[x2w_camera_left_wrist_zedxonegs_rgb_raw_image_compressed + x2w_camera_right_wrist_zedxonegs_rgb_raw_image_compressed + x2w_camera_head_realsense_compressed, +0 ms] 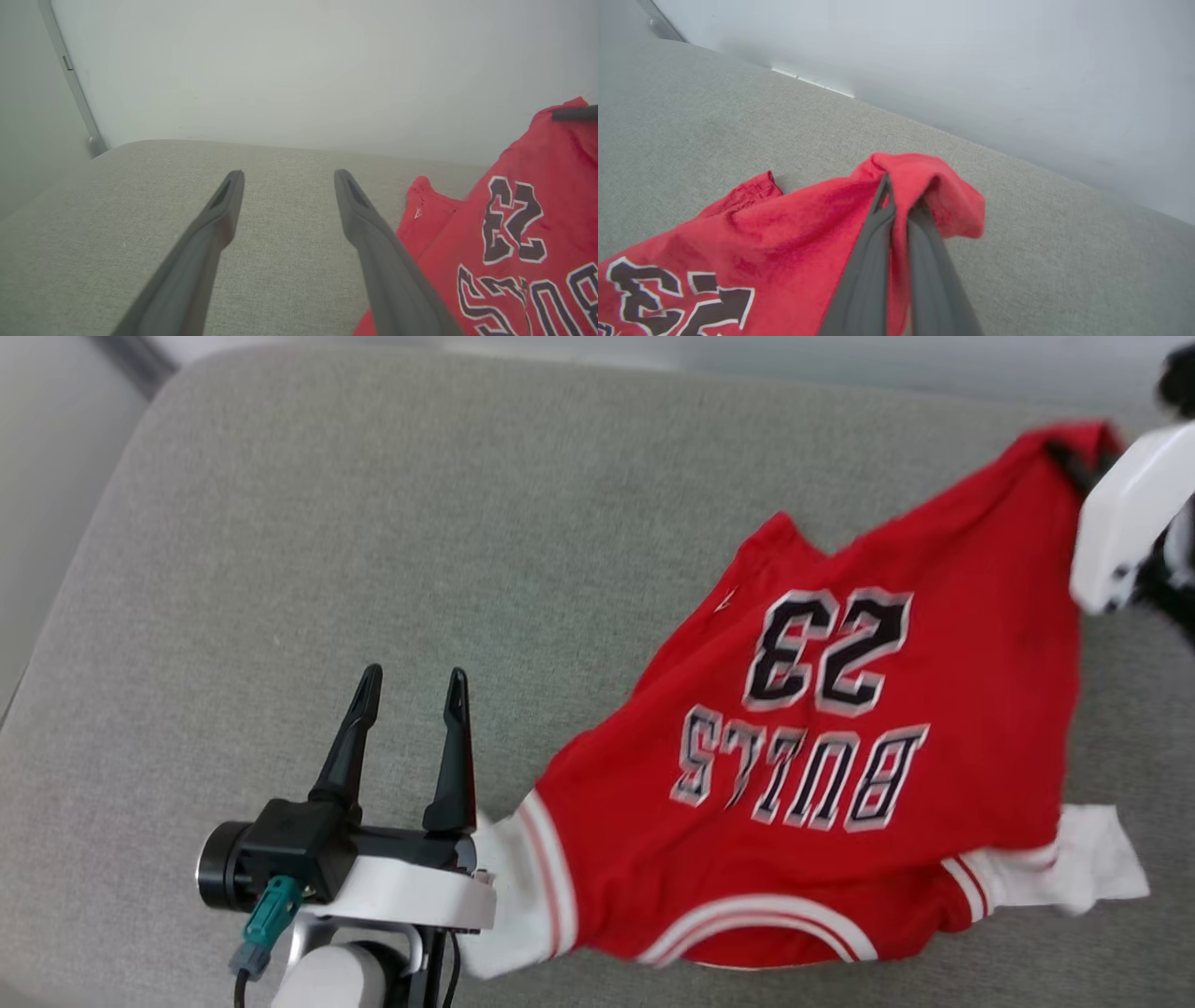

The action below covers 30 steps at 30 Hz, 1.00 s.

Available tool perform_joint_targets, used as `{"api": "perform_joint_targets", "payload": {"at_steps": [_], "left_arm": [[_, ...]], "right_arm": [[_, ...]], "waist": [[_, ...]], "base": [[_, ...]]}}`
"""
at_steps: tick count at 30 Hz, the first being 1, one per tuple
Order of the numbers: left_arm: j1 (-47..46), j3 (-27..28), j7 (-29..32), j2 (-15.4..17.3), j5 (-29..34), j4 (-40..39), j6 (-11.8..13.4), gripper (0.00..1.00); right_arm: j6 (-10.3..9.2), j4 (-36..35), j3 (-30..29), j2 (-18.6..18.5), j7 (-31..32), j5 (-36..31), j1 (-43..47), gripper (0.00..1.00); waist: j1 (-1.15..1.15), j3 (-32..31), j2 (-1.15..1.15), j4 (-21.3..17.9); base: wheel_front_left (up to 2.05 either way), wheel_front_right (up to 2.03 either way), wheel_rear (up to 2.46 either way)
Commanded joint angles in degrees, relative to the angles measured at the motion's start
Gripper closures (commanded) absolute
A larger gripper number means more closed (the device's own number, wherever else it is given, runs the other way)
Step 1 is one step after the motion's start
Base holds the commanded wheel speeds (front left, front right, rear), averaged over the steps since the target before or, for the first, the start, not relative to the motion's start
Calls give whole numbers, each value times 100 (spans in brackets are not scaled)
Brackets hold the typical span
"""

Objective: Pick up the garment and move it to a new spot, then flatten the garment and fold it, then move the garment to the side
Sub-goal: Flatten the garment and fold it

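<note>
My right arm (1125,513) reaches in from the far right. My right jaws are pinched together on a corner of the jersey (980,644), which is held up off the grey cushion (420,504). The rest lies spread out, print up, collar nearest me. My left arm (392,896) hovers just left of the jersey, left jaws spread wide and holding nothing.

Likely a home room: a broad grey fabric cushion (373,523), sofa or bed, against a bare white wall (299,70) with a grey strip (70,79) far left; a shirt (934,616) on the cushion's right.
</note>
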Motion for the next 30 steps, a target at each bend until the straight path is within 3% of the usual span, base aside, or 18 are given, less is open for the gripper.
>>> {"api": "perform_joint_targets", "payload": {"at_steps": [1,11,12,13,14,22,30], "left_arm": [[-117,-15,-28,-45,45,21,-25,0],[-429,-94,-53,-273,135,227,-165,0],[-458,-97,-53,-292,133,244,-196,0],[-485,-95,-54,-308,150,259,-205,0],[-485,-86,-55,-315,163,277,-227,0],[-367,38,-56,-285,218,405,-249,0],[5,265,-54,-140,126,535,-155,0]], "right_arm": [[-3,177,-109,-55,-224,-81,-284,100],[-2,1568,-209,-125,-1775,-374,-519,100],[-3,1694,-206,-112,-1929,-349,-503,91],[-3,1857,-197,-88,-2034,-311,-473,54],[-2,1978,-127,-48,-2139,-281,-438,0],[-2,2142,193,-52,-3306,-11,-277,0],[-2,1567,259,-37,-4377,199,540,0]], "waist": [[-1,352,0,173],[-1,800,0,301],[-1,803,0,296],[-1,795,0,285],[-1,776,0,264],[-1,402,0,-6],[-1,-347,0,-507]], "base": [[0,0,0],[0,0,0],[0,0,0],[0,0,0],[0,0,0],[0,0,0],[0,0,0]]}}
